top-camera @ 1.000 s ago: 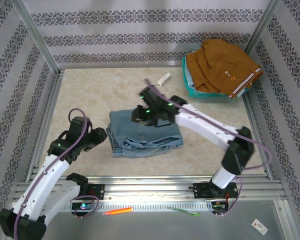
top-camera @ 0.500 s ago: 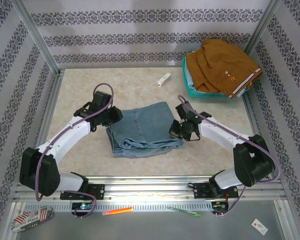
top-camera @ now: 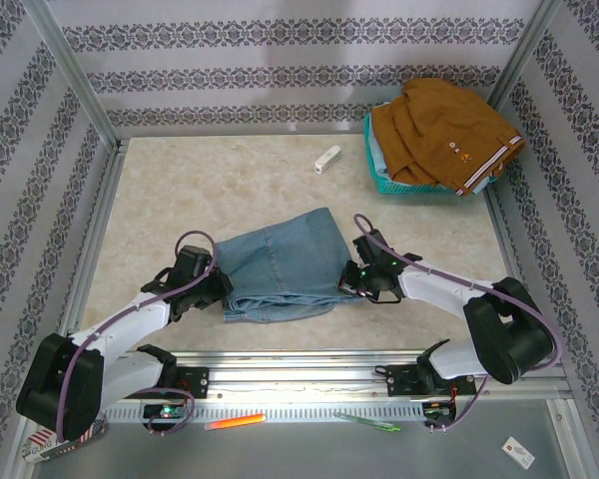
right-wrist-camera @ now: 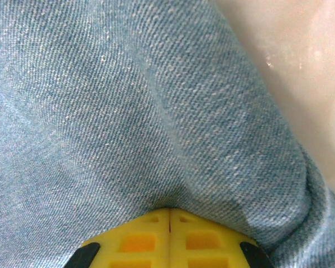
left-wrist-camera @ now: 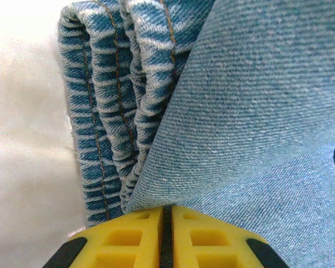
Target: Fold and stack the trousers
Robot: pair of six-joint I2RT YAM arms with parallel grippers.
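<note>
Denim, pale blue and faded, makes up the trousers point(top-camera: 280, 264), which lie folded into a thick slanted rectangle on the beige table point(top-camera: 180, 190), between the two arms. At the trousers' near left corner the left gripper point(top-camera: 220, 289) sits low, and its yellow fingers point(left-wrist-camera: 134, 234) are pressed almost together on the edge of the top layer. Just left of that pinch the gathered waistband shows as a stack of ribbed folds with orange stitching. At the trousers' near right corner the right gripper point(top-camera: 351, 282) is clamped on the cloth too. From its wrist camera the denim puckers into the closed yellow fingertips point(right-wrist-camera: 139, 240), and the fabric curls over a rounded fold to the right. Far to the right of the trousers a teal basket point(top-camera: 379, 172) holds a brown garment point(top-camera: 439, 130) that spills over its rim. Beyond the trousers' far edge, well apart, lies a small white object point(top-camera: 327, 158).
</note>
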